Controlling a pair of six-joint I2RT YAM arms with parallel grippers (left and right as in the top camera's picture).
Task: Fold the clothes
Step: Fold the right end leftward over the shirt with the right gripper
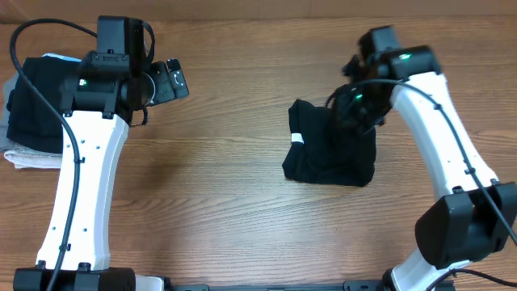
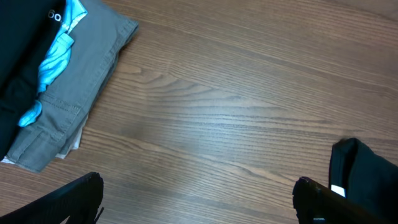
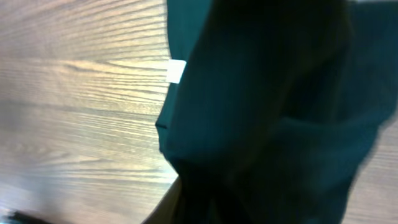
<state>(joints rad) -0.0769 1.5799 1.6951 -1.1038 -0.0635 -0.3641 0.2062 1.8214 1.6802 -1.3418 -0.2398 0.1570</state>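
Clothes in two lots on the table [image 1: 226, 194]: one black garment [image 1: 327, 153], rumpled, right of centre; one stack [image 1: 36, 113] at the left edge, black over grey. Two grippers: right gripper [image 1: 355, 109] on the garment's upper right part, grip buried in cloth, cannot tell; left gripper [image 1: 176, 81] upper left, spread wide, near the stack.

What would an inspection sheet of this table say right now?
Surface: wooden table, bare grain.
Job's things: black garment bunched centre-right, white tag showing; stack of clothes at the left edge, black on top.
Clutter: nothing seen.
Fingers: left fingers open above bare wood; right arm ends at the garment, its fingers hidden by dark cloth.
Cables: black cable loops off the left arm; second cable runs along the right arm.
Surroundings: nothing seen.
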